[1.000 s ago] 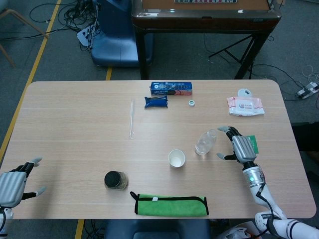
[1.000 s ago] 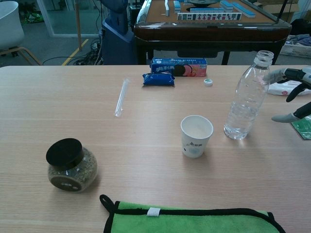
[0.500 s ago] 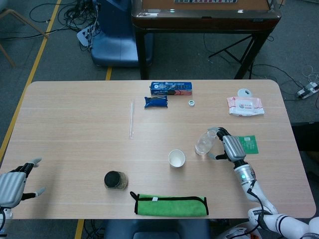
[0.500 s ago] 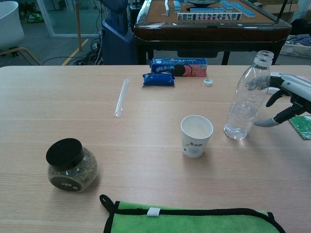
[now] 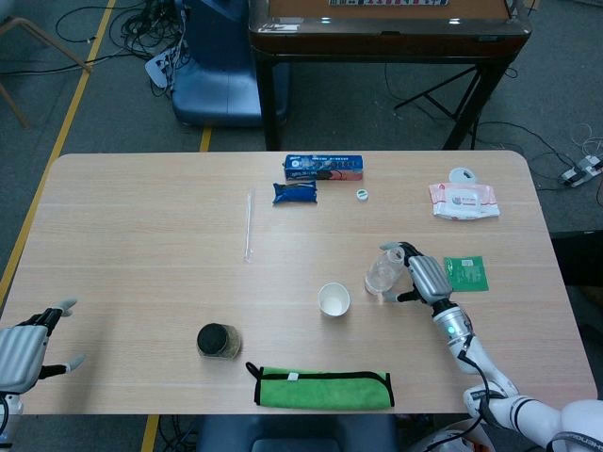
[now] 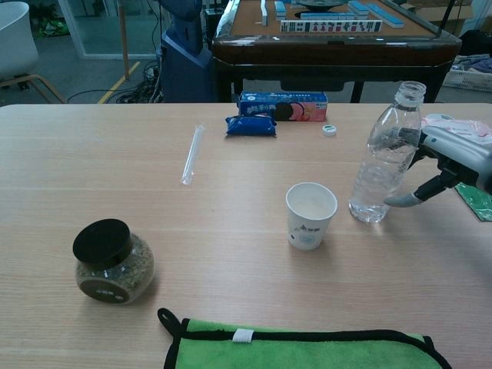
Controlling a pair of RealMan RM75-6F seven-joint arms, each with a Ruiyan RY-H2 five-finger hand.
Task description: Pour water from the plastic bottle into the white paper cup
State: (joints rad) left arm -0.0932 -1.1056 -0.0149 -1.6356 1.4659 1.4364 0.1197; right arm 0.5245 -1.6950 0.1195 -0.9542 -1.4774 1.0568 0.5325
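Note:
The clear plastic bottle [image 5: 384, 270] [image 6: 384, 157] stands uncapped right of the table's middle, upright, with water in its lower part. The white paper cup [image 5: 334, 299] [image 6: 310, 215] stands upright just left of it. My right hand [image 5: 426, 278] [image 6: 453, 157] is against the bottle's right side. Its fingers reach round the far side, and its thumb points at the bottle's base with no gap showing. My left hand [image 5: 24, 347] hovers open at the table's near left corner, seen only in the head view. The bottle's cap [image 5: 362, 195] [image 6: 330, 130] lies farther back.
A black-lidded jar [image 5: 219, 340] [image 6: 113, 261] and a green cloth [image 5: 323, 388] [image 6: 300, 350] sit near the front edge. A clear straw [image 5: 249, 224], a cookie box [image 5: 324, 168] and a blue packet [image 5: 296, 193] lie at the back. Wipes [image 5: 464, 200] and a green packet [image 5: 465, 273] lie right.
My right hand moved left from beside the bottle until it met it. The bottle shifted a little left and still stands upright. My left hand stayed put.

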